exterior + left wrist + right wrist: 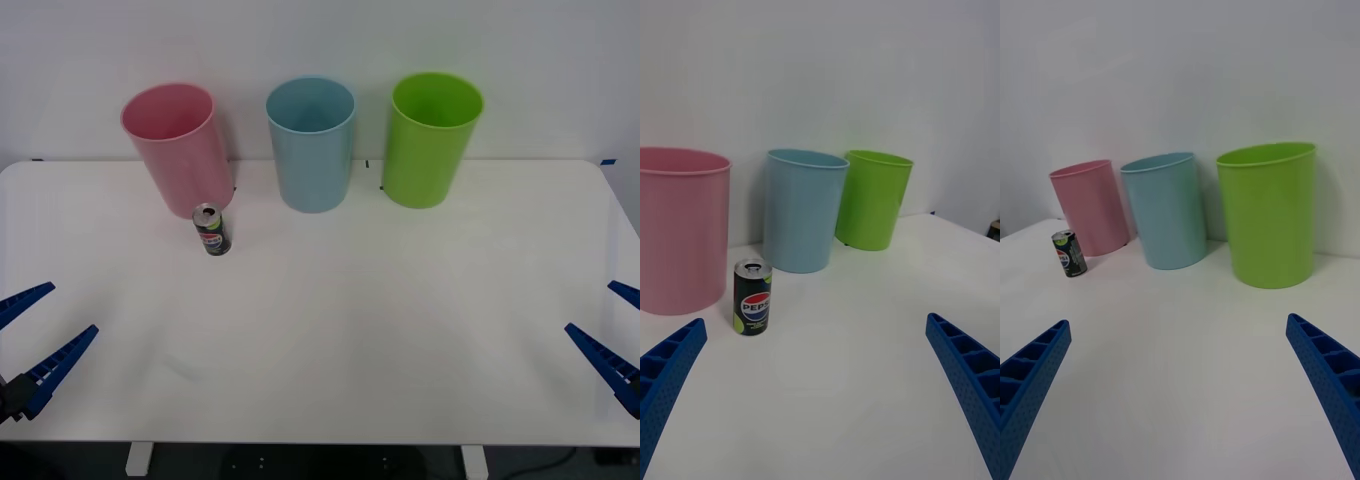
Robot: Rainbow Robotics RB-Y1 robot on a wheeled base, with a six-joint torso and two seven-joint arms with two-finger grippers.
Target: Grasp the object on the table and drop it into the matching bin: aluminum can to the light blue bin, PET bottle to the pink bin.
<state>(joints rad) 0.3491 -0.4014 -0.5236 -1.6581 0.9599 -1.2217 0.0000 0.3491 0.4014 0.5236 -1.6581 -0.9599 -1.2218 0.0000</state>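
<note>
Nothing is done yet: your can [211, 229] stands before the pink bin [178, 147]; both grippers, left [35, 343] and right [612, 335], wait spread apart and empty; the blue bin [311, 143] is the goal.

Three bins stand in a row at the tabletop [400, 330] rear: pink bin [178, 148] left, light blue bin [312, 143] centre, green bin [430, 138] right. The aluminum can [211, 229] stands upright just before the pink bin.

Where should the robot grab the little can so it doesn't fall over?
Probably around the middle of the aluminum can's round side, coming in level from the robot's side. It stands upright just in front of the pink bin, so that side is blocked. The left gripper, open at the table's near left edge, is closer than the open right gripper.
</note>
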